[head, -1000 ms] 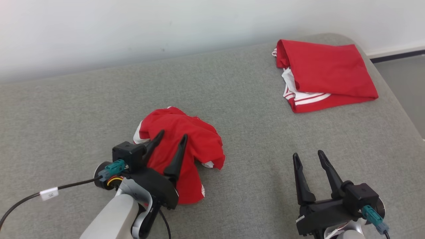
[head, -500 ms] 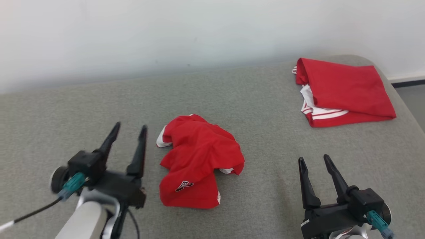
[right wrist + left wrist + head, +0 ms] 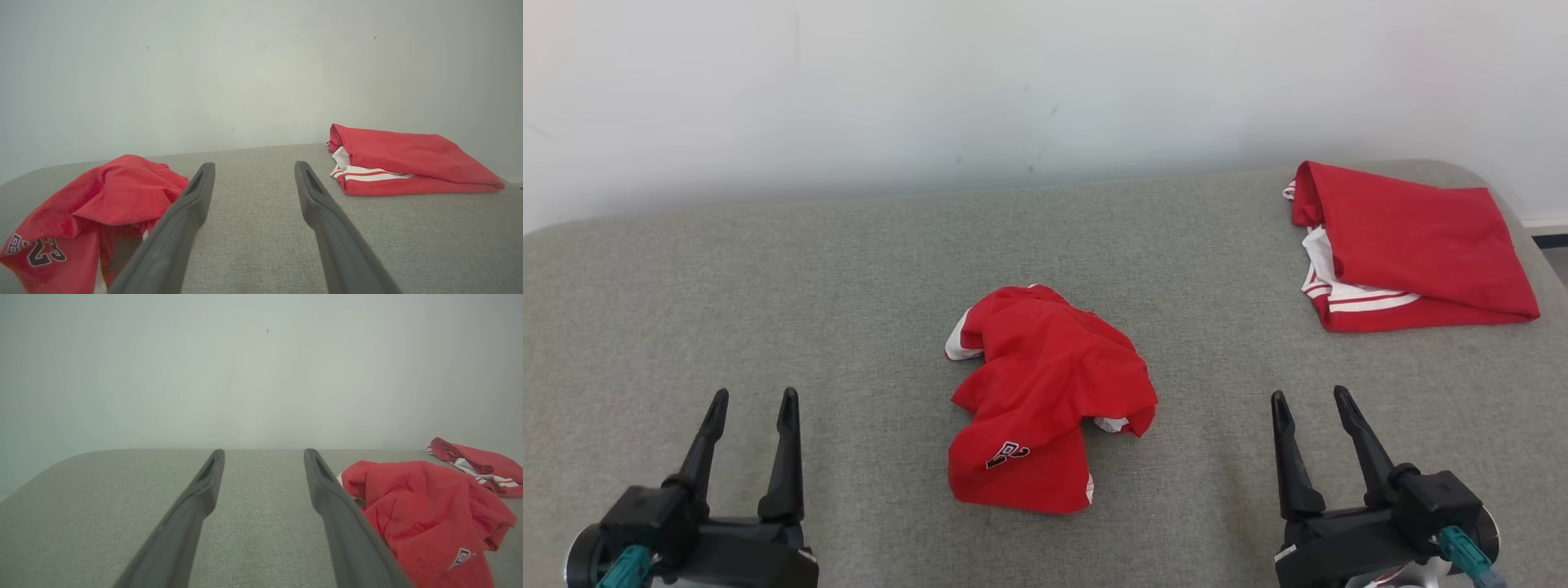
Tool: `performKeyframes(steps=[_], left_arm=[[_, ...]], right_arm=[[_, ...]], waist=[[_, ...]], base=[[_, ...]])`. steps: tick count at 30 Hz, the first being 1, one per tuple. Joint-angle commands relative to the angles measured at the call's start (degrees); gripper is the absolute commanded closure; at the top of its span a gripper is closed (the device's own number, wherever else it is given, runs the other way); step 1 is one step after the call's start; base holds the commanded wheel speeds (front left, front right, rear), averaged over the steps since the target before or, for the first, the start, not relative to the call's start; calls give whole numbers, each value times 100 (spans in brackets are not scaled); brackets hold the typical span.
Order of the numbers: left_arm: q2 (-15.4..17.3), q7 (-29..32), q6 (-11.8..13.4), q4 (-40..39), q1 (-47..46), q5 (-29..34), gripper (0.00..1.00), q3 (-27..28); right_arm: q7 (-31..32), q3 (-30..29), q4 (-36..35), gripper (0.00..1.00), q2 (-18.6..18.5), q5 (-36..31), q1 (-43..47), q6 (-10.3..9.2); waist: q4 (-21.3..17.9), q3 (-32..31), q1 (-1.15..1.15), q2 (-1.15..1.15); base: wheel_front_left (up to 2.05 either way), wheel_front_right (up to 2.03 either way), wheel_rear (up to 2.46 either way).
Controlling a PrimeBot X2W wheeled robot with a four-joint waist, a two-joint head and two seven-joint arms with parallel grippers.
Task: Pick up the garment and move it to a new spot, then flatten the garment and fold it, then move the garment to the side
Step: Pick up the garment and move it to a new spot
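On the grey cushion, a folded shirt lies at the far right corner and the crumpled red garment at the middle. My left gripper and right gripper are at its near edge, fingers wide, empty.

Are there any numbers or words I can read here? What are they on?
"23": black figures edged in white, on the crumpled red garment, plain in the right wrist view.
A mark just left of the "23" is creased and cannot be read.
In the head view the same print is too small and bent to read.
Folded red garment: no text on the parts that show.
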Motion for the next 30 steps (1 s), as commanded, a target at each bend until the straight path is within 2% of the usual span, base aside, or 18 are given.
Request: performKeyframes(steps=[1,9,19,30], left_arm=[[-41,-10,-41,-51,105,67,0,81],[-559,-11,-195,-358,786,680,0,703],[-1087,-11,-438,-618,1180,1103,0,1434],[-1341,-11,-587,-654,1242,1322,0,1762]], right_arm=[[-4,-28,-28,0,5,3,62,-10],[-4,-47,-31,0,6,-20,123,-10],[-4,-74,31,0,5,-11,174,-10],[-4,-50,99,0,6,24,189,-10]], waist=[[42,-7,0,0],[104,-28,0,0],[181,-66,0,0],[219,-105,0,0]], base=[[0,0,0],[0,0,0],[0,0,0],[0,0,0]])
